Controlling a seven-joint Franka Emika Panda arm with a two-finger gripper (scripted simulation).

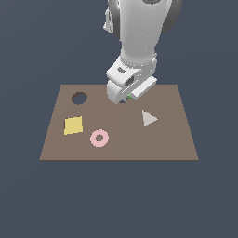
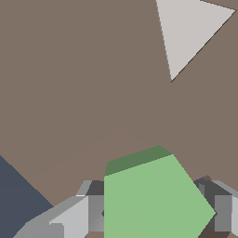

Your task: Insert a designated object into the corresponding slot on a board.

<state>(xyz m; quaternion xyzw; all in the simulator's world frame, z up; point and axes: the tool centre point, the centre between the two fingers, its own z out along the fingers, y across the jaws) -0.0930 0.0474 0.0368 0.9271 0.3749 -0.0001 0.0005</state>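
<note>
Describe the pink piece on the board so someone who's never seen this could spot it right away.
Find the flat brown board lying on the dark floor. Near its front edge, toward the exterior view's left, sits the pink ring, just beside the yellow square. It is the only pink piece, and the only loose piece with a hole through its middle.

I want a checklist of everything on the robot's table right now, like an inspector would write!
Surface: brown board, flat on a dark blue floor.
Job's things: green block sits between the fingers; the pentagon slot is hidden beneath the gripper.
Clutter: yellow square, pink ring, grey triangle, round hole.
Grippers: gripper low over the board, shut on the green block.
Cables: nothing seen.
Surroundings: nothing seen besides the floor.
</note>
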